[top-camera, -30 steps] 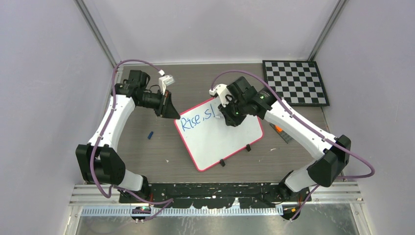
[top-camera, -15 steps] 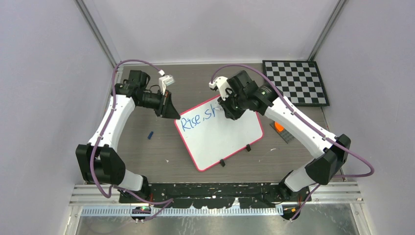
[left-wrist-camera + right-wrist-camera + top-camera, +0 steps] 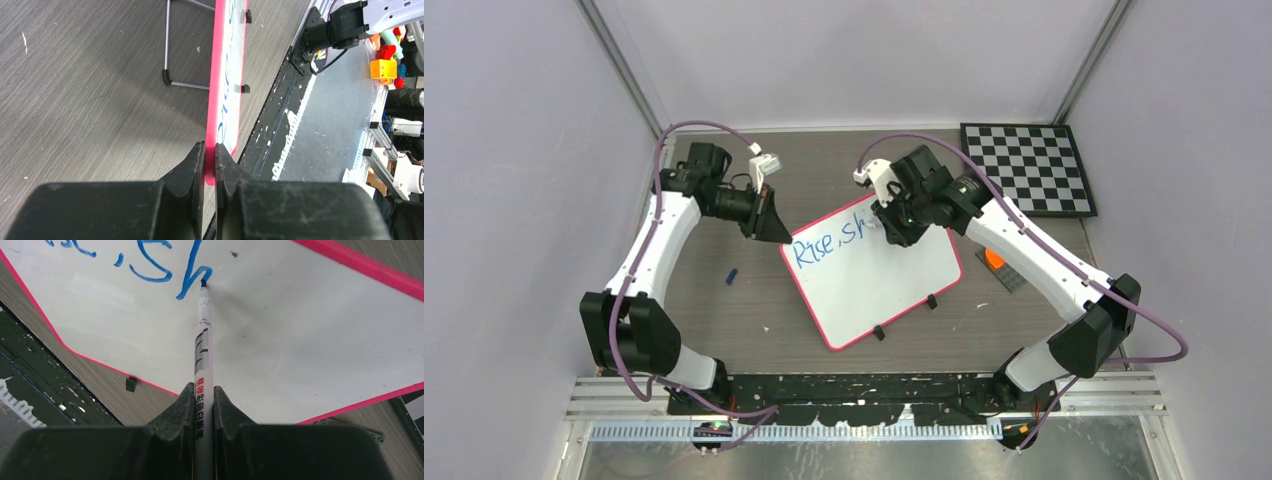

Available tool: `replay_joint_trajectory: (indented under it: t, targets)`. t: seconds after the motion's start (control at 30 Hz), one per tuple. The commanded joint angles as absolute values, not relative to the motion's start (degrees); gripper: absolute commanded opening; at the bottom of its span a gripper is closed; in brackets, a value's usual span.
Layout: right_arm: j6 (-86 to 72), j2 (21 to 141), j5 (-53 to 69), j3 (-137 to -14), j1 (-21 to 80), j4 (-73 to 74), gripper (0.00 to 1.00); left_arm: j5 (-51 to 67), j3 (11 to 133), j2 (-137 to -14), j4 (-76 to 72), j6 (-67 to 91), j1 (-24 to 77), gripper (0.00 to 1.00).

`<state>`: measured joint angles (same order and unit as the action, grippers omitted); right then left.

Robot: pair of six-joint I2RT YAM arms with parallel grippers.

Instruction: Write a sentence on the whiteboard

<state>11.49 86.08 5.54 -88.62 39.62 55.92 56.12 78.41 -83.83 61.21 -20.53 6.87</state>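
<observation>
Right hand (image 3: 204, 390) is closed tight on a marker (image 3: 203, 340), the barrel pinched between both fingers and sticking out ahead of them, its blue tip touching the whiteboard (image 3: 884, 290) at the foot of the last stroke. Written so far, the sentence (image 3: 829, 245) reads "Rise, Sh" in blue along the board's far-left part. Opposite it, the left hand (image 3: 210, 150) is nearly shut, both fingers gripping the board's pink rim at its left corner. From that wrist the board is seen edge-on, with a grey wire leg (image 3: 167, 50) showing on its underside. The board sits turned at an angle in the middle of the bench (image 3: 724, 330), two black clips on its near edge. A checkerboard (image 3: 1027, 168) lies at the far right corner, close to the board, a small blue piece (image 3: 733, 274) lies on the bench left of the board, and an orange thing (image 3: 994, 258) lies just right of it.
</observation>
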Motion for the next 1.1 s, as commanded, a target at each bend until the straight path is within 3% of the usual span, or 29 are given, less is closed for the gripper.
replay_joint_trajectory:
  t: [0.0, 0.33, 0.7, 0.77, 0.87, 1.07]
  targets:
    - [11.84, 84.49, 5.90, -86.29, 40.23, 56.83, 0.00, 56.28, 80.14, -85.59, 62.50, -22.50, 8.68, 0.00]
    - [12.74, 82.73, 6.73, -88.14, 40.88, 59.55, 0.00, 55.02, 82.52, -87.32, 63.70, -25.23, 9.57, 0.00]
    - [13.16, 80.52, 6.27, -93.29, 39.57, 60.66, 0.00, 52.67, 95.03, -95.86, 71.85, -33.91, 9.68, 0.00]
    - [13.43, 80.42, 6.30, -93.34, 38.36, 60.50, 0.00, 52.60, 97.75, -97.45, 73.37, -34.68, 9.67, 0.04]
    - [14.08, 80.21, 6.77, -93.14, 35.81, 60.20, 0.00, 53.01, 100.22, -98.24, 74.60, -34.49, 9.71, 0.18]
    - [14.56, 80.13, 8.17, -92.44, 33.87, 59.72, 0.00, 57.06, 95.41, -94.28, 69.81, -29.05, 9.71, 0.37]
